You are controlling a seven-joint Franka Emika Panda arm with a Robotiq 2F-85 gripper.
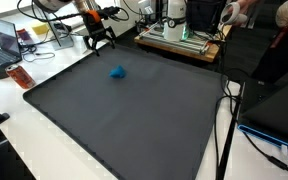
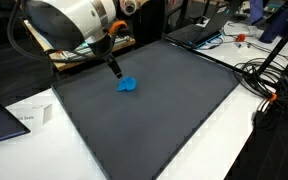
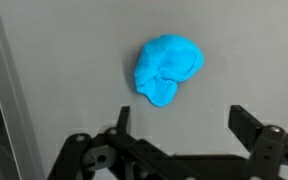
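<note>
Broadly, a dark grey mat [image 1: 114, 120] fills most of both exterior views. Over its far left part hangs the white arm [image 2: 74, 25], its claw [image 3: 182, 120] spread wide and holding nothing (the wrist view shows both fingers well apart). A small blue lump [image 3: 167, 68] lies on the mat just beyond the fingertips, clear of both.

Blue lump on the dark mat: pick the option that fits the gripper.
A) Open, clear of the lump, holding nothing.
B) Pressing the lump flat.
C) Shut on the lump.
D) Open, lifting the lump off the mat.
A: in the wrist view the gripper has its jaws wide apart and empty, while the blue lump lies untouched on the dark mat beyond the fingertips.
</note>
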